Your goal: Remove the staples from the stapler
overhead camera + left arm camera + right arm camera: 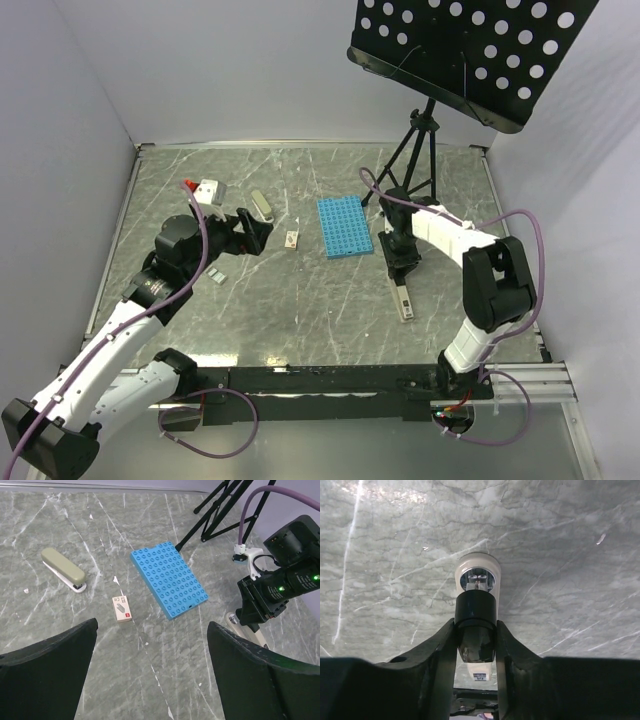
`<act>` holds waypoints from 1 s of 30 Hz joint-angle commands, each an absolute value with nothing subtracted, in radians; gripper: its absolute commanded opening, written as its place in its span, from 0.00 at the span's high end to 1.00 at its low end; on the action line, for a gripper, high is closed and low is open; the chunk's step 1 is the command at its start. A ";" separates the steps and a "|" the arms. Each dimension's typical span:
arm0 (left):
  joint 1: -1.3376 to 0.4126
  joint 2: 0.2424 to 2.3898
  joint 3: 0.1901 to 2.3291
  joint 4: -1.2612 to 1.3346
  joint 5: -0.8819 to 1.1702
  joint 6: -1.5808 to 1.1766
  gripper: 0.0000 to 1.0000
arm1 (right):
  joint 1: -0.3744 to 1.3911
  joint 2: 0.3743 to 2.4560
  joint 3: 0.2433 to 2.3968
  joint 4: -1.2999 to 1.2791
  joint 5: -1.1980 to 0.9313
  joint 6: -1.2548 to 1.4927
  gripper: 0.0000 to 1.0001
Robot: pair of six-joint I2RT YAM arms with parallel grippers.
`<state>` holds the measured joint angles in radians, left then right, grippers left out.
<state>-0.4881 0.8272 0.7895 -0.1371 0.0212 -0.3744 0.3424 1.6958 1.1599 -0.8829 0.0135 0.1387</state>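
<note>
The stapler (403,298) lies on the table right of centre, its black top over a cream base with a silver strip. My right gripper (398,262) is shut on the black top at its far end. In the right wrist view the black top (476,611) sits clamped between both fingers of the gripper (475,630), above the cream base and its silver metal end. Two tiny grey strips, the staples (217,274), lie on the table by my left arm. My left gripper (250,232) is open and empty, well above the table (152,645).
A blue studded plate (343,227) (170,580) lies mid-table. A small tan-white block (291,239) (121,609) lies left of it. An olive-grey stapler (262,205) (62,570) is at the back left. A black tripod (415,160) stands behind the right gripper.
</note>
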 commanded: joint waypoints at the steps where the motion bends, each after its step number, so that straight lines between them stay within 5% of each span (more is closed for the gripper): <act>1: -0.492 0.848 0.833 -0.159 0.003 -0.468 0.06 | 0.370 1.576 1.180 -0.850 0.006 0.107 0.99; 18: -0.491 1.055 0.868 -0.187 0.238 -0.730 0.33 | 0.699 1.305 1.292 -0.548 -0.271 0.201 1.00; 30: -0.491 1.166 0.799 -0.011 0.419 -0.807 0.38 | 0.747 1.335 1.301 -0.495 -0.301 0.210 1.00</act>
